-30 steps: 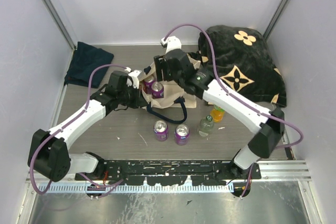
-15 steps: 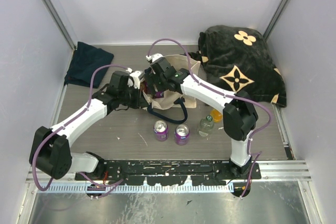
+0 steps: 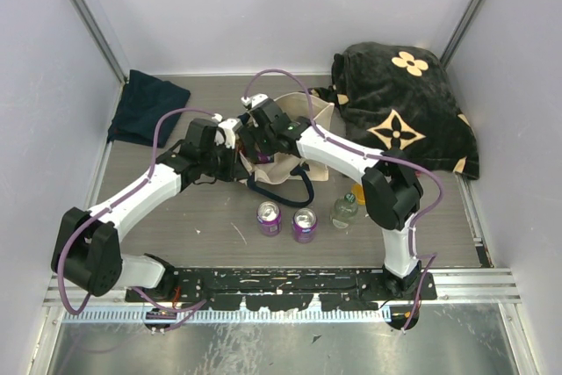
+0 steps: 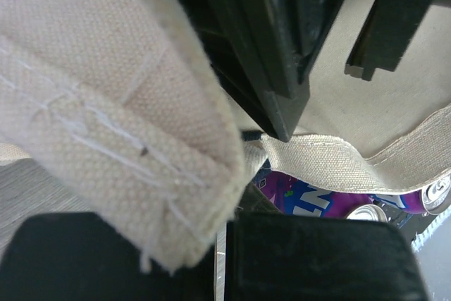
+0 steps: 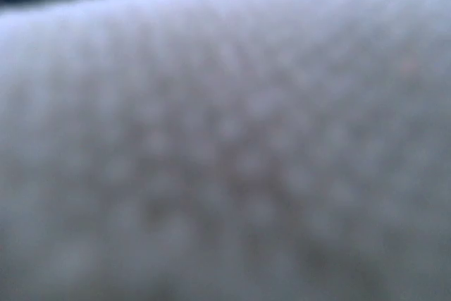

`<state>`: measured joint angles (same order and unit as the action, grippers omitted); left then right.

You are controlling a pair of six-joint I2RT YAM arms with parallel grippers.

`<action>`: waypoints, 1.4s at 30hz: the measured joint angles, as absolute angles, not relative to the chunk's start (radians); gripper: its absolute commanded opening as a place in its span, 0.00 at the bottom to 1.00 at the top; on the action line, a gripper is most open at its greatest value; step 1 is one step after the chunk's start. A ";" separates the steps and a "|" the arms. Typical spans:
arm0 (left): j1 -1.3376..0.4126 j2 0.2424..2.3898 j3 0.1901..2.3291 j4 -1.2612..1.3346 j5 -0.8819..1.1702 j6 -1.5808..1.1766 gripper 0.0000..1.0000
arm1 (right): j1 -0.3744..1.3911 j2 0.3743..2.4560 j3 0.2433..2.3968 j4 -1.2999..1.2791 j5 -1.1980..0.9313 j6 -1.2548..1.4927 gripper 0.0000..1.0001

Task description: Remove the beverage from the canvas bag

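The cream canvas bag point(image 3: 303, 133) with navy handles lies in the middle of the table, its mouth facing left. My left gripper point(image 3: 234, 152) is shut on the bag's rim; in the left wrist view the canvas point(image 4: 120, 125) is pinched between its fingers. My right gripper point(image 3: 261, 141) is pushed into the bag's mouth, its fingertips hidden. The right wrist view shows only blurred cloth point(image 5: 225, 146). A purple can point(image 4: 317, 199) stands outside the bag past the rim, with a second can's top point(image 4: 440, 192) beside it.
Two purple cans point(image 3: 269, 215) point(image 3: 304, 222), a clear bottle point(image 3: 343, 210) and an orange bottle point(image 3: 359, 193) stand in front of the bag. A black bag with tan flowers point(image 3: 408, 111) lies at the back right. A navy cloth point(image 3: 147, 104) lies at the back left.
My right arm has swung left and down, and its gripper has gone into the bag's mouth, covering the purple cans that showed there. My left gripper has kept hold of the rim.
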<state>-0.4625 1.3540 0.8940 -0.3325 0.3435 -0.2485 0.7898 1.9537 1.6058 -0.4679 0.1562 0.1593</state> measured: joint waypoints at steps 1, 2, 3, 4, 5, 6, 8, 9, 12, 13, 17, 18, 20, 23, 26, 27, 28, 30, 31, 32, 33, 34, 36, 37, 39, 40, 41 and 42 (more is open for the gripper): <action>-0.463 1.354 0.894 -0.332 0.344 -0.249 0.01 | 0.790 1.958 1.605 -0.461 0.155 0.159 0.92; -0.462 1.354 0.894 -0.330 0.343 -0.251 0.01 | 0.790 1.962 1.604 -0.452 0.155 0.159 0.92; -0.461 1.354 0.894 -0.329 0.343 -0.252 0.01 | 0.790 1.966 1.604 -0.444 0.155 0.160 0.92; -0.461 1.354 0.894 -0.329 0.343 -0.252 0.01 | 0.790 1.971 1.604 -0.436 0.154 0.160 0.92; -0.461 1.354 0.894 -0.329 0.343 -0.252 0.01 | 0.790 1.978 1.604 -0.428 0.154 0.161 0.92; -0.460 1.354 0.894 -0.329 0.342 -0.252 0.01 | 0.790 1.985 1.604 -0.420 0.154 0.163 0.91; -0.458 1.354 0.894 -0.325 0.338 -0.251 0.01 | 0.790 2.000 1.604 -0.403 0.154 0.168 0.87; -0.458 1.354 0.895 -0.324 0.337 -0.252 0.01 | 0.790 2.008 1.603 -0.393 0.154 0.171 0.81; -0.458 1.354 0.898 -0.324 0.332 -0.252 0.01 | 0.790 2.023 1.602 -0.370 0.163 0.176 0.30; -0.458 1.354 0.899 -0.325 0.332 -0.252 0.01 | 0.789 2.025 1.602 -0.364 0.167 0.181 0.10; -0.458 1.354 0.899 -0.327 0.330 -0.251 0.01 | 0.786 2.025 1.596 -0.349 0.172 0.190 0.01; -0.458 1.354 0.899 -0.327 0.329 -0.251 0.01 | 0.786 2.025 1.596 -0.348 0.173 0.190 0.01; -0.458 1.356 0.900 -0.327 0.329 -0.251 0.01 | 0.786 2.020 1.592 -0.347 0.181 0.189 0.01; -0.458 1.364 0.904 -0.327 0.331 -0.251 0.01 | 0.786 2.012 1.591 -0.356 0.200 0.183 0.01; -0.459 1.370 0.904 -0.326 0.336 -0.255 0.01 | 0.786 1.991 1.596 -0.397 0.231 0.163 0.01; -0.459 1.374 0.904 -0.325 0.338 -0.256 0.01 | 0.786 1.979 1.598 -0.413 0.239 0.157 0.01; -0.459 1.379 0.907 -0.324 0.340 -0.256 0.01 | 0.786 1.965 1.602 -0.429 0.246 0.151 0.01; -0.459 1.397 0.923 -0.322 0.343 -0.256 0.01 | 0.785 1.923 1.617 -0.456 0.262 0.140 0.01; -0.459 1.407 0.932 -0.320 0.344 -0.255 0.01 | 0.783 1.895 1.621 -0.461 0.268 0.136 0.01; -0.459 1.413 0.940 -0.319 0.343 -0.255 0.01 | 0.783 1.862 1.629 -0.468 0.274 0.133 0.01; -0.459 1.425 0.945 -0.316 0.342 -0.255 0.01 | 0.783 1.832 1.635 -0.471 0.278 0.130 0.01; -0.459 1.436 0.954 -0.315 0.340 -0.253 0.01 | 0.784 1.786 1.643 -0.475 0.282 0.130 0.01; -0.459 1.453 0.971 -0.315 0.337 -0.250 0.01 | 0.787 1.709 1.652 -0.475 0.288 0.130 0.01; -0.458 1.462 0.979 -0.315 0.336 -0.248 0.01 | 0.790 1.661 1.652 -0.474 0.291 0.130 0.01; -0.453 1.481 0.996 -0.314 0.335 -0.245 0.01 | 0.804 1.570 1.652 -0.479 0.297 0.130 0.01; -0.449 1.491 1.007 -0.314 0.335 -0.245 0.01 | 0.818 1.529 1.650 -0.480 0.307 0.129 0.01; -0.445 1.498 1.013 -0.313 0.335 -0.244 0.01 | 0.834 1.500 1.647 -0.480 0.315 0.127 0.01; -0.440 1.505 1.019 -0.311 0.335 -0.244 0.01 | 0.862 1.466 1.640 -0.480 0.333 0.124 0.01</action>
<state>-0.4397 1.5051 1.0187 -0.3111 0.3351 -0.2443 0.8623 1.4658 1.6398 -0.4801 0.3328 0.1238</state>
